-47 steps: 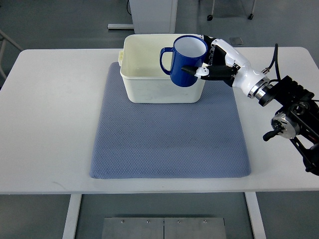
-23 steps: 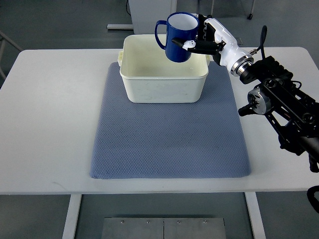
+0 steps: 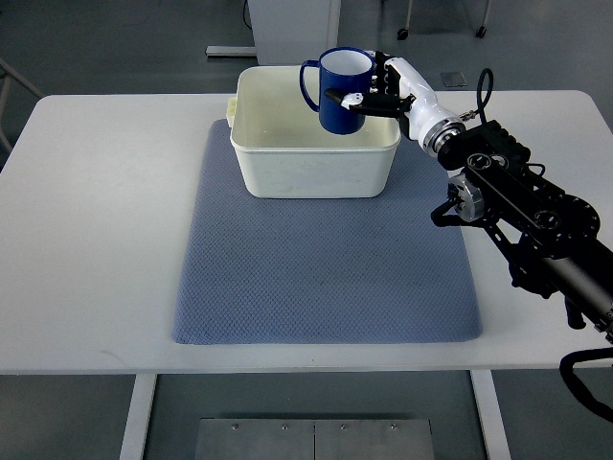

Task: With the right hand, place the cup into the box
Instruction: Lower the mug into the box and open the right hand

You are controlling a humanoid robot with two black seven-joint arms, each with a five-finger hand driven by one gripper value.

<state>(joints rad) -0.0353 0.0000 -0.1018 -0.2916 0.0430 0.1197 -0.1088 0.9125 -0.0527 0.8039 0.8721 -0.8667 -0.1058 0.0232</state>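
Observation:
A dark blue cup (image 3: 335, 88) with a white inside and a handle on its left stands upright, held over the right rear part of the white box (image 3: 314, 163). My right hand (image 3: 375, 88) is shut on the cup, thumb across its front and fingers behind it. The cup's base is below the box rim; I cannot tell whether it touches the box floor. The box stands at the far edge of the grey-blue mat (image 3: 326, 268). The left arm does not show.
The white table (image 3: 96, 220) holds the mat and box. My right arm (image 3: 522, 206) stretches from the lower right edge across the table's right side. A white cabinet base (image 3: 292, 29) stands on the floor behind the table.
The right hand has carried the cup from the box's right front rim up, back and left, then lowered it into the box. The arm has swung further over the table.

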